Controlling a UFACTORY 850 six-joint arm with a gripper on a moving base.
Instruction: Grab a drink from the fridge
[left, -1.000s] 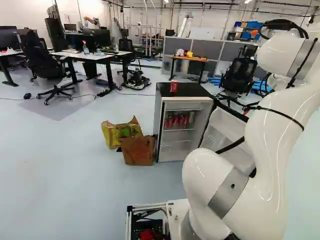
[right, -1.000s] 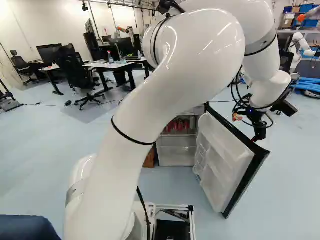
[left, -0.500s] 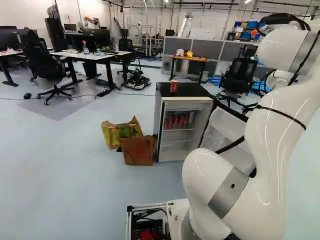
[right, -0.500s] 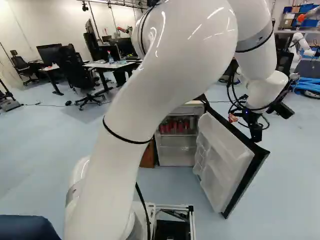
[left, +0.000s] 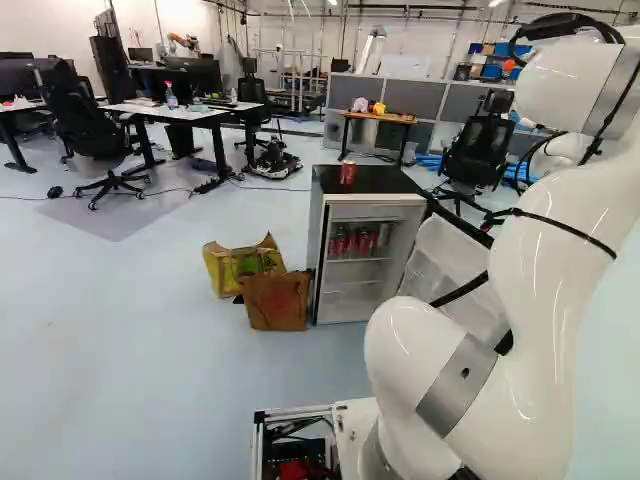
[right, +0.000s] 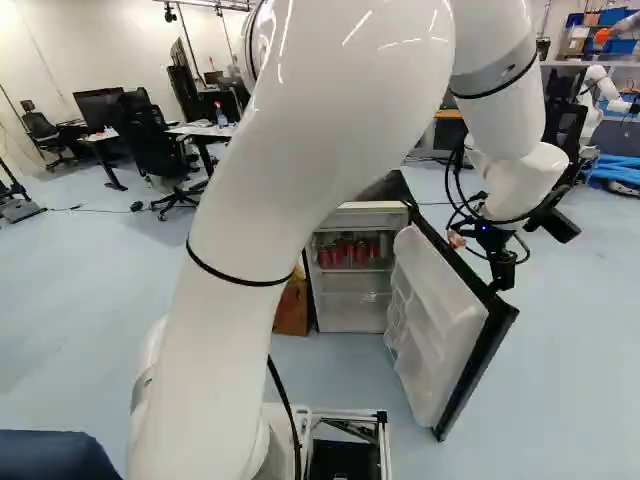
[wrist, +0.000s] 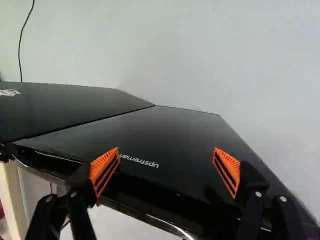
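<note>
In the right base view my gripper (right: 503, 278) is low against the top edge of the fridge door (right: 432, 322), near its free end. In the wrist view the gripper (wrist: 166, 167) has its orange-padded fingers wide apart, with the door's black surface (wrist: 170, 137) beneath and ahead of them and nothing gripped. The fridge (left: 318, 250) stands with its door swung out. Red drink cans (left: 352, 241) stand on its upper shelf, and one red can (left: 348, 172) is on its black top.
Beside the fridge, a yellow bag (left: 226, 268) and a brown bag (left: 277, 301) stand on the floor. Desks (left: 185, 114), an office chair (left: 480, 155) and a small wooden table (left: 379, 117) are farther back. Another robot (right: 597, 92) is at the far right.
My arm and gripper have shifted leftward and slightly nearer in the right base view. The door's free end has swung a little the same way. The base has not moved.
</note>
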